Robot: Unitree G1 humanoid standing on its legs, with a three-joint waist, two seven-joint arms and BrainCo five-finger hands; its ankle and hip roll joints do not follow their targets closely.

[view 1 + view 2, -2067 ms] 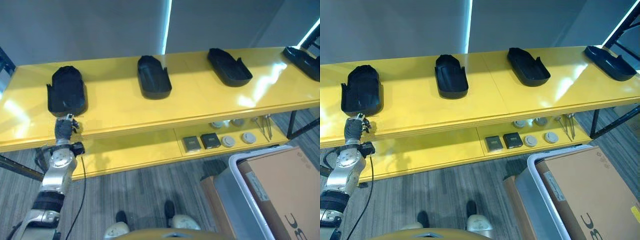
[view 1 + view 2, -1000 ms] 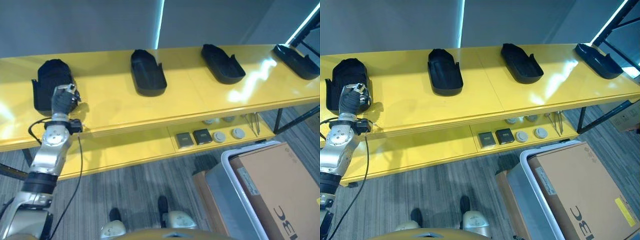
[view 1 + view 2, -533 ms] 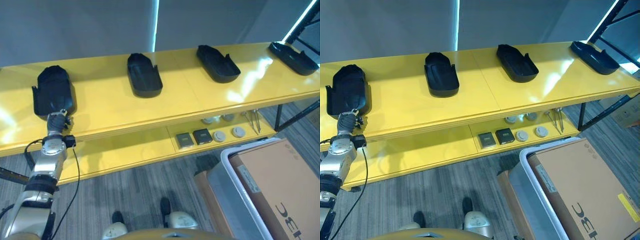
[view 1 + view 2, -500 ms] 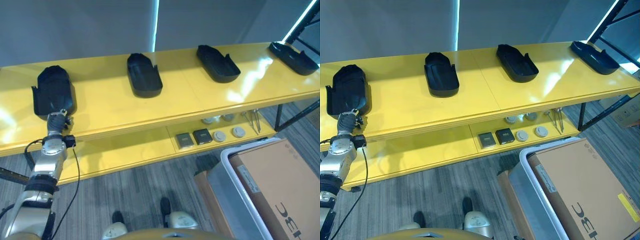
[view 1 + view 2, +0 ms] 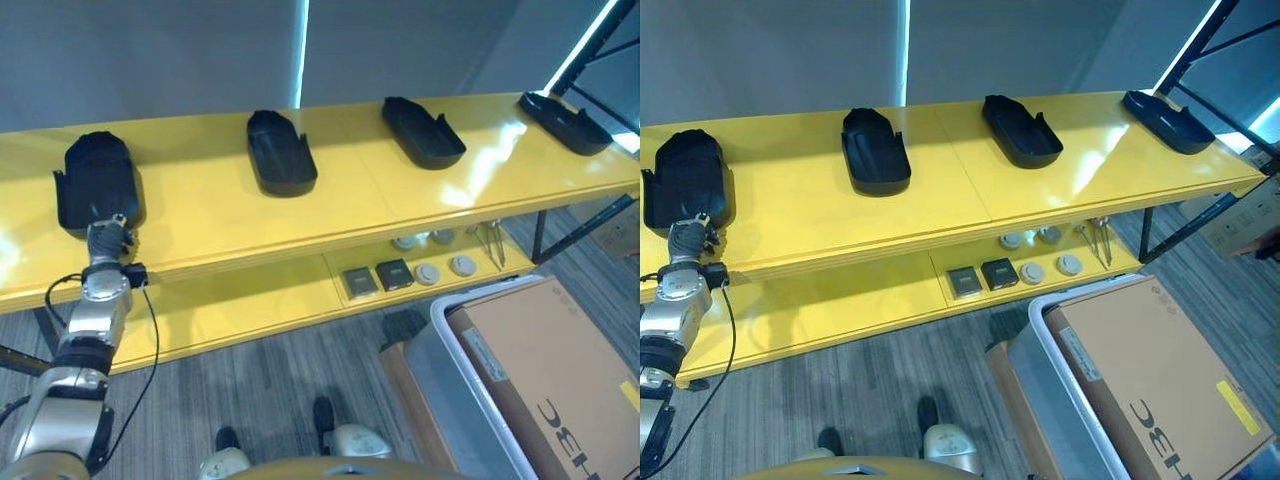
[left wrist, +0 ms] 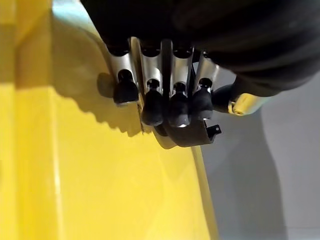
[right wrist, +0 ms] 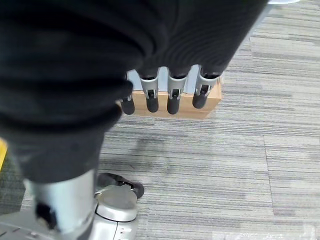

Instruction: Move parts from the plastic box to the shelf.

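Four black moulded parts lie in a row on the yellow shelf (image 5: 220, 215): the leftmost part (image 5: 97, 183), a second (image 5: 280, 152), a third (image 5: 423, 132) and one at the far right (image 5: 563, 108). My left hand (image 5: 103, 240) is at the shelf's front edge, just in front of the leftmost part and touching it. In its wrist view its fingers (image 6: 152, 95) hang relaxed over the yellow top and hold nothing, with the black part (image 6: 192, 136) just past them. My right hand (image 7: 172, 95) hangs open over the carpet.
A grey plastic box (image 5: 450, 365) with a white rim stands on the floor at the lower right, with a brown cardboard box (image 5: 560, 390) in it. The lower shelf (image 5: 260, 300) holds two dark square pieces (image 5: 377, 278), round discs (image 5: 445, 268) and thin tools (image 5: 492, 243).
My left hand still touches the leftmost part, at the shelf's front edge. The head camera has shifted, so the whole scene sits differently.
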